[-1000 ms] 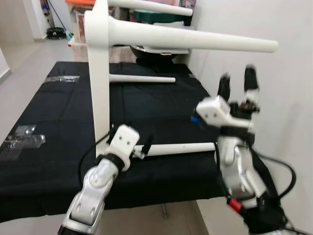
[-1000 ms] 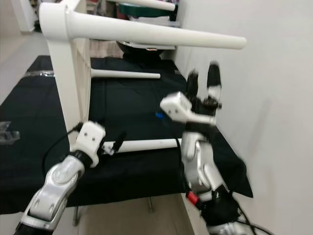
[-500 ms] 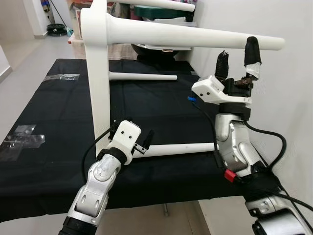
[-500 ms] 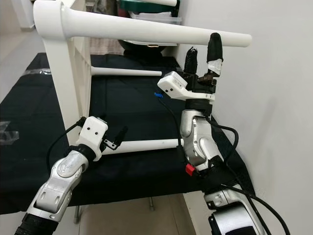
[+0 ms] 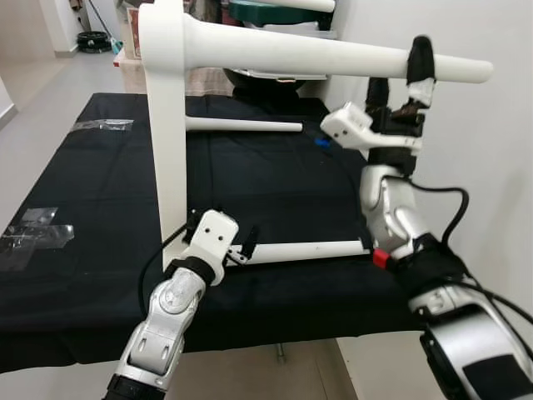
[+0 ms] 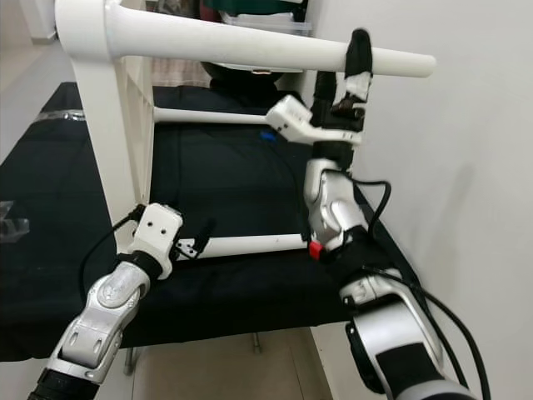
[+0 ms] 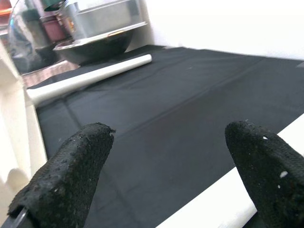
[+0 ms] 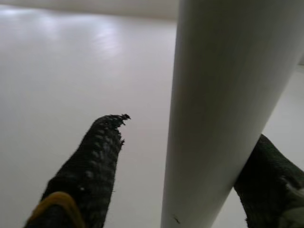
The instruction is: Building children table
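- A small white children's table (image 5: 166,125) stands tipped on its side on a black table (image 5: 75,275), near the middle of the front part.
- Its flat top stands up like a wall, and its legs point sideways toward the black table's right edge.
- The upper front leg (image 5: 333,60) sticks out high in the air, past the right edge of the black table.
- The right gripper (image 5: 400,75) is raised up to that leg, close to its far tip.
- Its two black fingers (image 8: 90,166) are spread apart with the leg between them. One finger lies against the leg. The other is a little way off, so the grip is loose and not squeezed tight.
- The lower front leg (image 5: 308,249) lies flat on the black cloth, near the front edge.
- The left gripper (image 5: 240,248) is down low at the near end of that leg, right by the white table top.
- Its fingers (image 7: 71,175) are wide open, reaching over the leg, and hold nothing.
- Another white leg (image 5: 241,126) points sideways farther back over the black table.
- A dark bowl (image 7: 90,47) sits past the back edge.
- Some clear tape (image 5: 33,229) is stuck near the left edge.
- A white wall (image 5: 500,167) stands along the right side.
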Available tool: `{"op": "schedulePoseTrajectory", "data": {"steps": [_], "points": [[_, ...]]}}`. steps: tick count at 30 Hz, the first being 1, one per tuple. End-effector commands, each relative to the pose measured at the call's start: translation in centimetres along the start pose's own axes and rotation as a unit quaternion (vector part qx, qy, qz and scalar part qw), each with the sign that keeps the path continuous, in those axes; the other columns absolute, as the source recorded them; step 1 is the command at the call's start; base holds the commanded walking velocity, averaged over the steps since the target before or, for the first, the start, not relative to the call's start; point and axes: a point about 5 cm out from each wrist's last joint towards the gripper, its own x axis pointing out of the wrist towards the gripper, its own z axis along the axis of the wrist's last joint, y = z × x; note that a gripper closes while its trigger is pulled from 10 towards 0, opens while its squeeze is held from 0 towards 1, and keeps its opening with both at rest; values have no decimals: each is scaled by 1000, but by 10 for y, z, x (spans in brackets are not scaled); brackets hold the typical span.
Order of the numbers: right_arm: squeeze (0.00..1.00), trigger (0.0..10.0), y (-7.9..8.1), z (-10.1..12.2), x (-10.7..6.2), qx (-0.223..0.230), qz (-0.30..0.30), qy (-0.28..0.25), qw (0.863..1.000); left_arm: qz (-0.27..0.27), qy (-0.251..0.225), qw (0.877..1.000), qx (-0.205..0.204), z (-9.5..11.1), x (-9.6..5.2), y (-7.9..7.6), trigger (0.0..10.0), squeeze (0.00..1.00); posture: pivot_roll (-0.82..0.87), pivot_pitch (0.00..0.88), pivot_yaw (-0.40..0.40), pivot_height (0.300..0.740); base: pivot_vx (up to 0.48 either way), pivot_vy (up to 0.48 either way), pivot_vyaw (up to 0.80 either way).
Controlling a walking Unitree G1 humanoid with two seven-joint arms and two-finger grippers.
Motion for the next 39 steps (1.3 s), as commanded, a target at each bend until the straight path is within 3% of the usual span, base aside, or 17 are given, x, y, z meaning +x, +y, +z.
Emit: {"op": "schedulePoseTrajectory", "data": {"steps": [1,9,16,18,21,22,23,28,29,30,31,33,34,35,36,38,39], "points": [[0,0,-2,-5,5,-7,-11,4,1000,17,17,1000,-2,-7,0,2,10000,0,100,55,-113,740,0,0,0],[0,0,1,-4,7,-5,-13,0,1000,49,39,998,10,-14,1,6,10000,0,99,48,-115,740,0,0,0],[0,0,2,-3,10,0,-17,-4,1000,108,72,992,-3,-27,2,24,10000,0,98,36,-114,740,0,0,0],[0,0,0,-4,14,9,-20,-3,1000,169,99,981,-10,-40,2,48,10000,0,94,29,-111,740,0,0,0],[0,0,0,-4,16,14,-22,-2,1000,195,108,975,-13,-45,2,60,10000,0,93,27,-111,740,0,0,0],[0,0,-2,-4,19,17,-25,-3,1000,219,110,970,-1,-47,2,74,10000,0,92,23,-110,740,0,0,0],[0,0,-4,-2,23,23,-34,-7,999,261,107,958,41,-45,1,105,10000,0,93,20,-107,740,0,0,0],[0,0,-5,-2,25,27,-36,-7,999,282,102,952,56,-42,-1,121,10000,0,94,19,-105,740,0,0,0],[0,0,-6,-3,27,36,-40,-1,999,302,93,945,85,-32,-2,144,10000,0,100,19,-102,740,0,0,0],[0,0,-6,-3,27,36,-40,-1,999,302,93,945,85,-32,-2,144,10000,0,100,19,-102,740,0,0,0],[0,0,-8,-5,29,40,-42,3,998,319,79,937,117,-18,-3,169,10000,0,106,20,-100,740,0,0,0],[0,0,-8,-5,29,40,-42,3,998,319,79,937,117,-18,-3,169,10000,0,106,20,-100,740,0,0,0],[0,0,-8,-8,31,49,-42,14,998,333,64,929,149,-1,-5,193,10000,0,117,19,-96,740,0,0,0],[0,0,-8,-8,31,49,-42,14,998,333,64,929,149,-1,-5,193,10000,0,117,19,-96,740,0,0,0],[0,0,-8,-13,31,58,-41,31,997,344,40,917,197,28,-6,224,10000,0,133,14,-89,740,0,0,0],[0,0,-8,-13,31,58,-41,31,997,344,40,917,197,28,-6,224,10000,0,133,14,-89,740,0,0,0],[0,0,-7,-18,31,70,-37,50,996,355,19,904,238,58,-9,248,10000,0,144,15,-88,740,0,0,0]]}}
